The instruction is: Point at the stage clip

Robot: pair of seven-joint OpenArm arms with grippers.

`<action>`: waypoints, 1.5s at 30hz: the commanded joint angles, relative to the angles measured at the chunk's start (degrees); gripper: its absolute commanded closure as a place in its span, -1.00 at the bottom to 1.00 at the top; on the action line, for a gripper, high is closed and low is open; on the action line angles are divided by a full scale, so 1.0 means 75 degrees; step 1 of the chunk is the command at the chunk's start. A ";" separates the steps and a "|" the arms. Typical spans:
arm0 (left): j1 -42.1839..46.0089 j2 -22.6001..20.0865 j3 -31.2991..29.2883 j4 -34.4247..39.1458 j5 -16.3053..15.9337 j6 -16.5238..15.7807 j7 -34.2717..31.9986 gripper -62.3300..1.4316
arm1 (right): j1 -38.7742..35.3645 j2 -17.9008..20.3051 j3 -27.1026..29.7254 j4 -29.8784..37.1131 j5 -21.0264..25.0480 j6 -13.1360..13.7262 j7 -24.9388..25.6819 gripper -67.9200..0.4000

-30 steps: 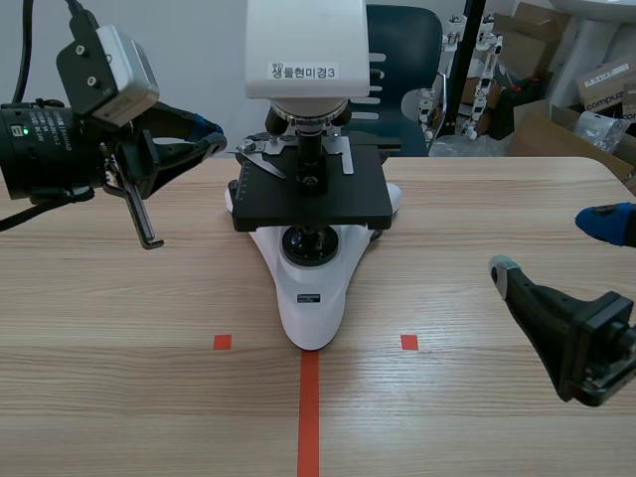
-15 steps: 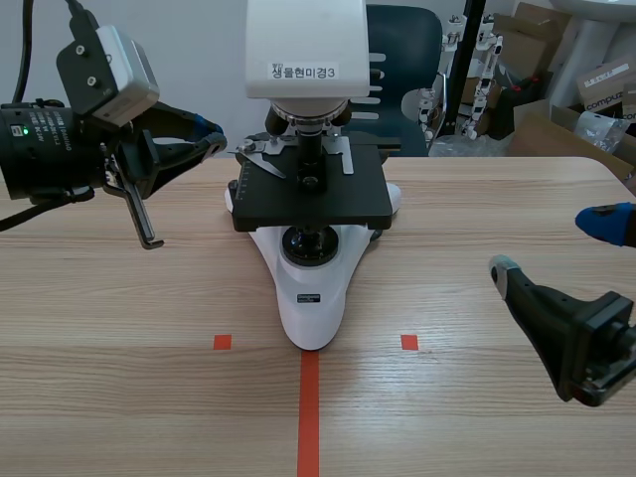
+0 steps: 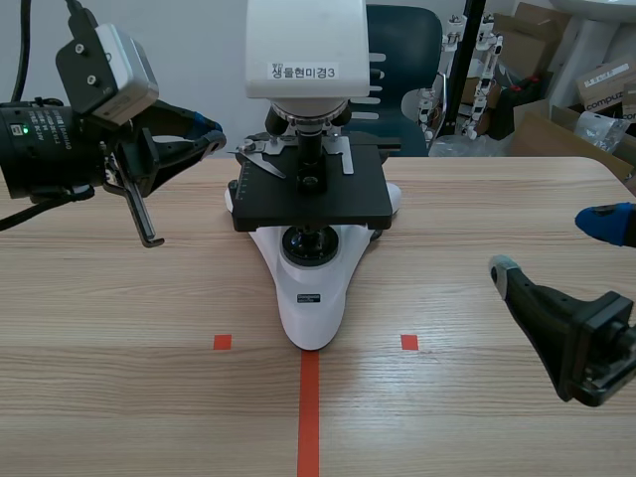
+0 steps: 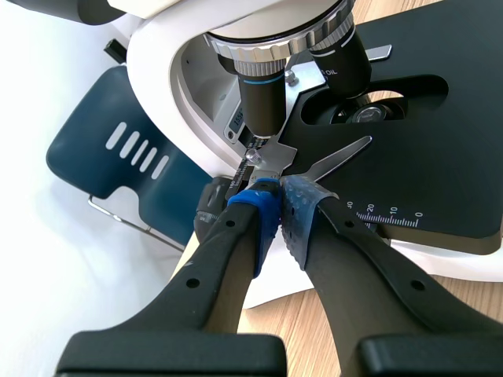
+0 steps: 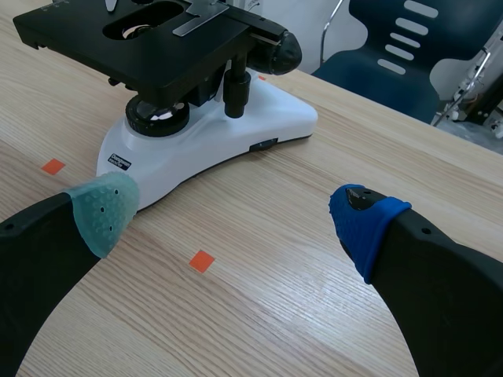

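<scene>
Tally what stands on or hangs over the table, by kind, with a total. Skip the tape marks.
Microscope: 1
Grippers: 2 (left gripper, right gripper)
Total: 3

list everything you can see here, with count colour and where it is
microscope: one, white body with a black stage, middle of the table
stage clip: one, silver, on the stage just ahead of the left gripper's tips
objectives: two seen, black, above the stage
tape marks: one line and two squares, orange-red, on the table by the microscope's base
table: one, light wood
chair: one, dark blue, behind the microscope
cardboard boxes: several, brown, past the table's far right corner
left gripper: one, black, shut, raised beside the stage, tips at the clip's near end
right gripper: one, black, open, low over the table, apart from the microscope
</scene>
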 commanded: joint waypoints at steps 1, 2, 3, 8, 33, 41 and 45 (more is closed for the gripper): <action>-0.0070 0.0015 -0.0061 0.0096 -0.0050 0.0064 -0.0082 0.82 | 0.0090 0.0082 0.0017 0.0070 0.0082 0.0000 0.0082 -0.59; -0.0070 0.0015 -0.0061 0.0096 -0.0050 0.0117 -0.0082 0.82 | 0.0090 0.0082 0.0017 0.0070 0.0082 0.0000 0.0082 -0.59; -0.0070 0.0015 -0.0061 0.0096 -0.0050 0.0163 -0.0082 0.82 | 0.0090 0.0082 0.0017 0.0070 0.0082 0.0000 0.0082 -0.59; -0.0067 -0.0050 -0.0061 0.0099 -0.0058 0.0184 -0.0122 0.82 | 0.0090 0.0082 0.0017 0.0070 0.0082 0.0000 0.0082 -0.59; 0.3590 -0.3418 -0.0079 0.0105 -0.3771 0.1119 -0.4978 -0.87 | 0.0087 0.0082 0.0017 0.0070 0.0082 0.0003 0.0076 -0.59; 0.5613 -0.3255 -0.0758 0.0105 -0.4068 0.1475 -0.5412 -0.87 | 0.0087 0.0082 0.0017 0.0070 0.0082 0.0003 0.0052 -0.59; 0.6461 -0.2643 -0.1536 0.0105 -0.4060 0.1571 -0.5520 -0.87 | 0.0087 0.0082 0.0017 0.0070 0.0082 0.0003 0.0052 -0.59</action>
